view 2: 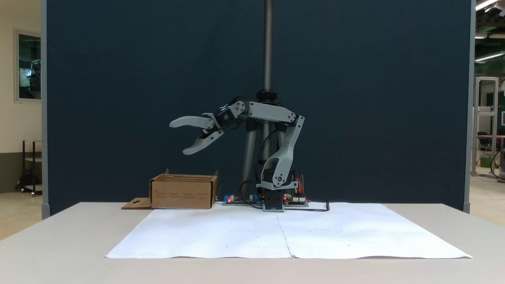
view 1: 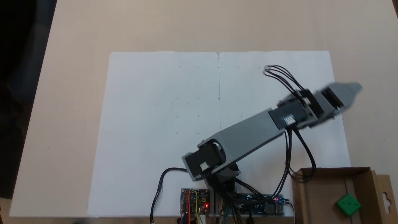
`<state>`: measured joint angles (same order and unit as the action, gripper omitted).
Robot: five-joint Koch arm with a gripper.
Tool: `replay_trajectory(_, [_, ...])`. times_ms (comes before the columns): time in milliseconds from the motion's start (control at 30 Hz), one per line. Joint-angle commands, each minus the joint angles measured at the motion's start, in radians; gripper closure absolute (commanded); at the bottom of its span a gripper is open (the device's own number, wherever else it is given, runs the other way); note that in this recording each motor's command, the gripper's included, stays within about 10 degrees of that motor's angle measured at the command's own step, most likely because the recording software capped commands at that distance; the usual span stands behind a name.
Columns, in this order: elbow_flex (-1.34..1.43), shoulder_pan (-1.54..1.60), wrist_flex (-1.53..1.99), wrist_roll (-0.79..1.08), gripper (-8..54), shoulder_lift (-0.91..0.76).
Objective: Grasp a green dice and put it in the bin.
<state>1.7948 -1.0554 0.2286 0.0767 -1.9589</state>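
The green dice is lying inside the cardboard bin at the table's near right corner, while the gripper is hanging over the paper's right edge, jaws spread and empty.

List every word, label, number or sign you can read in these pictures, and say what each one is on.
None can be read.
Bin: faint printed lines on its front wall, too small to read.
Arm's motor labels: white stickers, blurred.
Circuit boards: markings too small.
Green dice: pips only, no text.
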Motion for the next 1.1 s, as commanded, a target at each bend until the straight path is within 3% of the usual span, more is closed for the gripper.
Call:
replay_trajectory(0, [-0.04,0.094,-0.072,-0.067,3.3,-0.043])
replay_trajectory(467, [0.049,0.704,-0.077,-0.064,2.0,-0.098])
replay_trajectory(633, [0.19,0.9,-0.078,-0.066,1.5,-0.206])
replay_trajectory(1067, [0.566,1.015,-0.423,-0.06,0.4,-0.405])
